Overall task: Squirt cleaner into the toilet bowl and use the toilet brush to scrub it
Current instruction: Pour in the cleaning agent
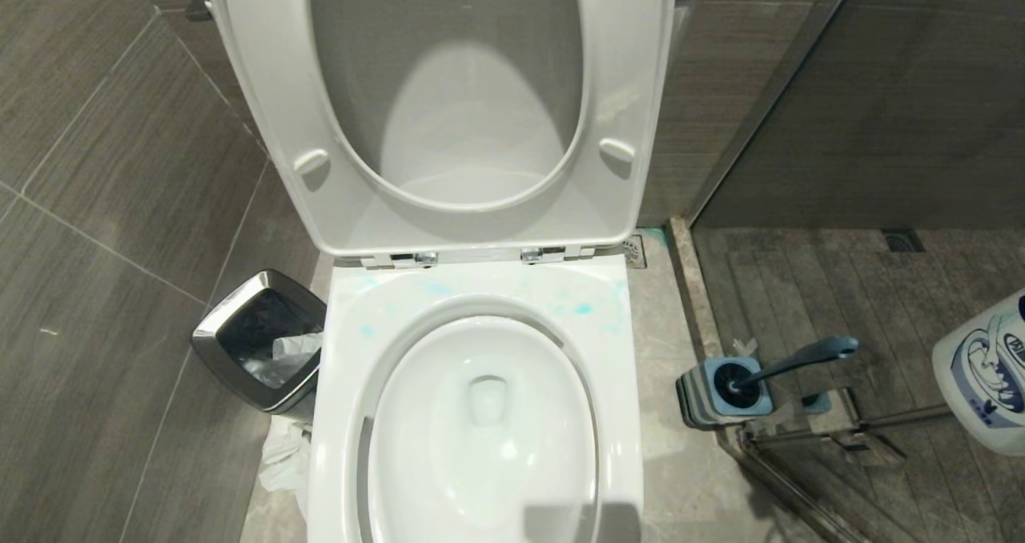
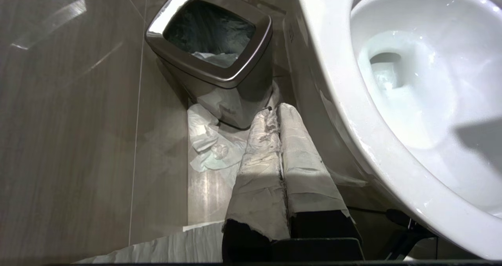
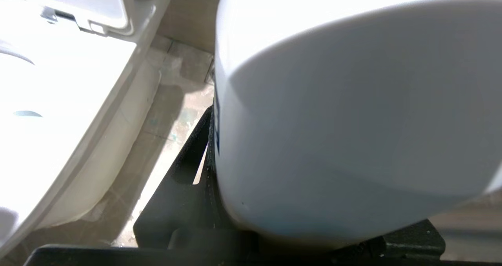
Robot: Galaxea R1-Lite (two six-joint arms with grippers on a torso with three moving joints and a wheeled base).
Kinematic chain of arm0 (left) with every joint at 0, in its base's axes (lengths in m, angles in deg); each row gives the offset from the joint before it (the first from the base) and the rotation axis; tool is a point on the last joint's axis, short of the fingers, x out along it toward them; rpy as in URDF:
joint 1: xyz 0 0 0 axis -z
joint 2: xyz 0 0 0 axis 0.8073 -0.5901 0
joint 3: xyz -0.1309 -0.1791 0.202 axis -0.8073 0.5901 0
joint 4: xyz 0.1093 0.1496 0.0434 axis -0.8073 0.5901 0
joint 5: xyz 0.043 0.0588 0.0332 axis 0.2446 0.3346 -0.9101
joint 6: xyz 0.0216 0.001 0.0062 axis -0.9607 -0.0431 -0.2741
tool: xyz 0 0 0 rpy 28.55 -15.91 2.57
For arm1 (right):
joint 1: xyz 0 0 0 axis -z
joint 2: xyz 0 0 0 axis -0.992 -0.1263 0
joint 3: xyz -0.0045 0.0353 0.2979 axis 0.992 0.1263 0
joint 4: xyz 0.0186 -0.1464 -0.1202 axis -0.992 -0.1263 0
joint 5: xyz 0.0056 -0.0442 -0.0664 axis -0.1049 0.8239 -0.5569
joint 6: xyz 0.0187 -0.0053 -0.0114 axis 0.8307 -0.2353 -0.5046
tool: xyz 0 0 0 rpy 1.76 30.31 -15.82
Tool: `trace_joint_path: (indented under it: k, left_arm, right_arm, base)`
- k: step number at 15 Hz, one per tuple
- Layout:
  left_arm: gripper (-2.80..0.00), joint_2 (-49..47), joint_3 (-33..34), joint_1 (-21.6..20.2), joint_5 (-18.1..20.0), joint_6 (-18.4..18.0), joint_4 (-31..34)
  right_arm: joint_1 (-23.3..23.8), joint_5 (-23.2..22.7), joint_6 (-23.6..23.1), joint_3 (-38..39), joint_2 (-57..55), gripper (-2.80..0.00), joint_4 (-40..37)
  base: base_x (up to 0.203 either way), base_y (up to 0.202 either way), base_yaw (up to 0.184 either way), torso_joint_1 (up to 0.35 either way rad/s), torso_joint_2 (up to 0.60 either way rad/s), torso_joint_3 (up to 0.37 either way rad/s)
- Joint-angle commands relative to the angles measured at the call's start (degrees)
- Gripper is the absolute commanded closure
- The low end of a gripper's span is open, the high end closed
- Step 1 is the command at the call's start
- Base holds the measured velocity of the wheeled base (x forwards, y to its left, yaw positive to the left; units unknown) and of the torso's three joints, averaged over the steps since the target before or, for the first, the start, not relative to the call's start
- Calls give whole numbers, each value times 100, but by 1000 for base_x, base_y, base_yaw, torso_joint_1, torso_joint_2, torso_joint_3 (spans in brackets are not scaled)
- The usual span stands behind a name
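Fingers of my right gripper (image 3: 219, 187) clamp the cleaner (image 3: 353, 121) by its broad white body, held to the right of the toilet bowl (image 1: 480, 303); my left gripper (image 2: 280, 148) hangs shut and empty at the bowl's left, near the steel bin (image 2: 211, 54). I judge the bottle light, smooth and squeezable, so mid-body suits. The toilet brush (image 1: 789, 360) stands in its base (image 1: 721, 395) right of the bowl. Only the head view shows brush and label; the right wrist view shows the grip.
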Motion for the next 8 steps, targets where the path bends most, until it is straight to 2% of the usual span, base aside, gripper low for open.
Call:
trace_joint_path:
  k: [1,3,8]
  left_arm:
    - [0,-7,0,0,0,-6,0]
    - [0,-7,9,0,0,3,0]
    - [0,-7,9,0,0,-6,0]
  right_arm:
    - [-3,24,41,-35,-226,0,88]
    - [-3,35,157,-50,-446,0,362]
    - [-12,27,399,-199,-874,0,503]
  base:
    - [0,0,0,4,4,202]
    - [0,0,0,3,-2,206]
    - [0,0,0,2,1,202]
